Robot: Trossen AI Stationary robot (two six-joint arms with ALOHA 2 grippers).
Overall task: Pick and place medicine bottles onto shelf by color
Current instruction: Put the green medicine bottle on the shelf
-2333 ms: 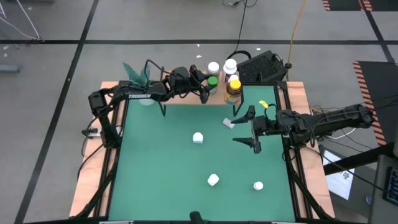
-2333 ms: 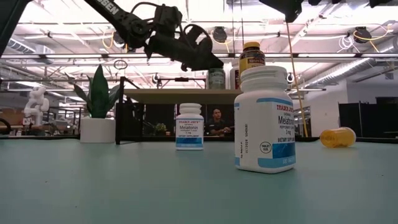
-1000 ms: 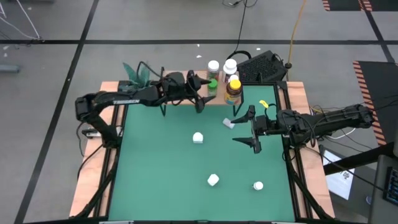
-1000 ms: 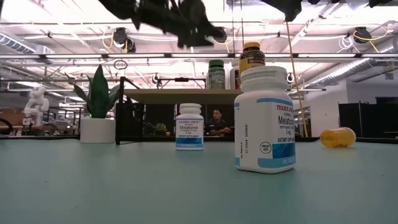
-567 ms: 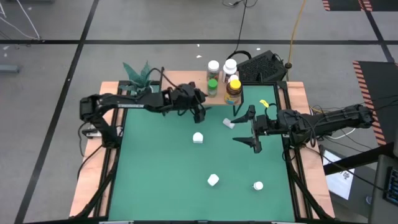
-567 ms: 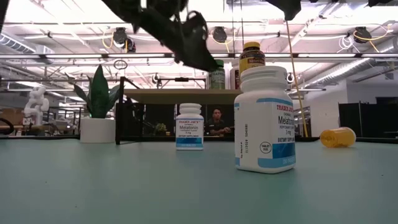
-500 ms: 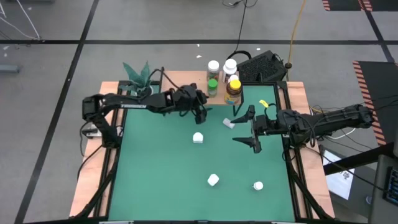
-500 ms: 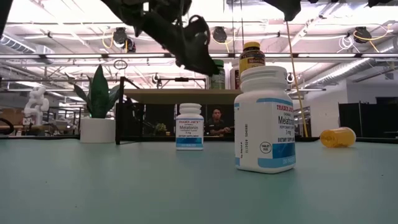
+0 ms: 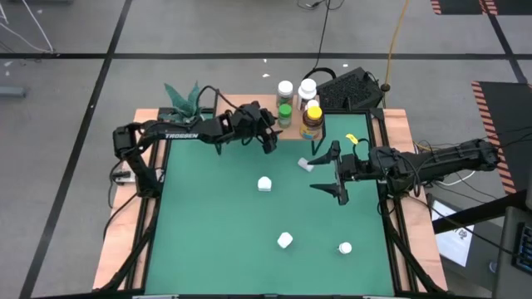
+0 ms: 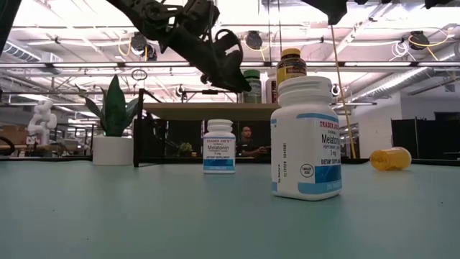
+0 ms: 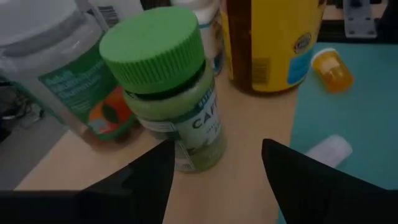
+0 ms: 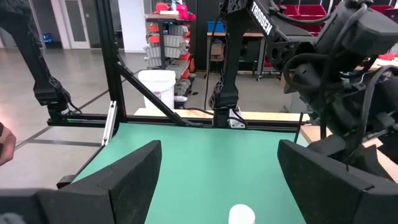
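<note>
L gripper [image 11: 214, 163]: fingers [image 11: 297, 180] apart, nothing between them, hovering over the shelf [image 11: 249, 140] right in front of the green-capped bottle [image 11: 171, 93]; no contact visible. In the high view the L gripper [image 9: 268, 139] sits at the shelf's front edge, near the worktop's far edge, arm reaching in from the far-left corner.

On the shelf [image 9: 249, 126], clustered toward its right end: green-capped bottle [image 9: 284, 111], amber bottle w/ yellow cap [image 9: 312, 121], and two white-capped bottles [image 9: 286, 89] behind them at the shelf's back edge. L wrist view shows the amber bottle [image 11: 270, 43] just beside the green one, and a clear bottle w/ green-orange label [image 11: 62, 81] on its other side.

R gripper [image 9: 337, 173]: fingers [image 12: 134, 177] spread wide, empty, hanging over the worktop [image 9: 216, 232] near its right edge, well apart from the shelf. R arm comes in from the right side.

Still on the worktop: white bottle [image 9: 264, 183] upright around mid-worktop; another white bottle [image 9: 285, 241] toward the near edge; a third white-capped one [image 9: 345, 247] near the near-right corner; a white bottle lying on its side [image 9: 304, 164] just in front of the shelf's right end; an orange bottle [image 9: 352, 138] on its side by the right edge, far end.

Low view: big white bottle [image 10: 305, 138] upright closest to camera, smaller white one [image 10: 219, 147] farther back, orange bottle [image 10: 390, 159] lying down on the right. Potted plant [image 9: 184, 100] at the far-left corner beside the shelf.
</note>
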